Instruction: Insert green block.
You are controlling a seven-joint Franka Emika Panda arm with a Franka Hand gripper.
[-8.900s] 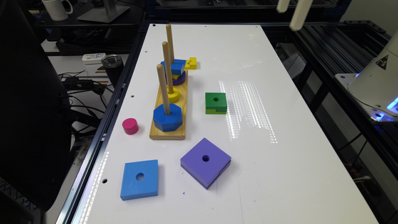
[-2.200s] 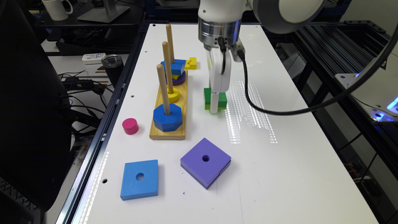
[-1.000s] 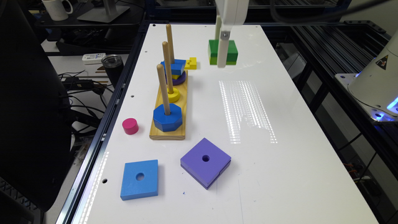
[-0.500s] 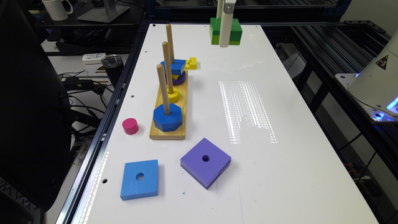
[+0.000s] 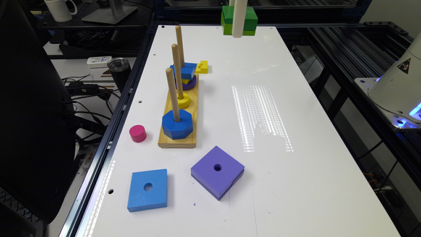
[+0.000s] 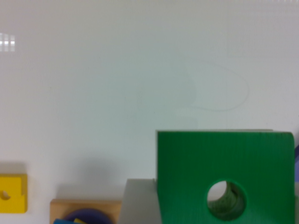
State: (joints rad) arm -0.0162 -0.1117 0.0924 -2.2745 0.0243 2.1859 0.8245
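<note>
green block (image 5: 247,17) gripped by gripper (image 5: 238,19), high above table (image 5: 296,131)

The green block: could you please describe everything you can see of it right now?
The green block is a small square piece, painted, with a dark green top layer, a lime-green lower layer and a round centre hole. It hangs level, high above the middle of the white table, clamped in the gripper, touching nothing else.
</note>
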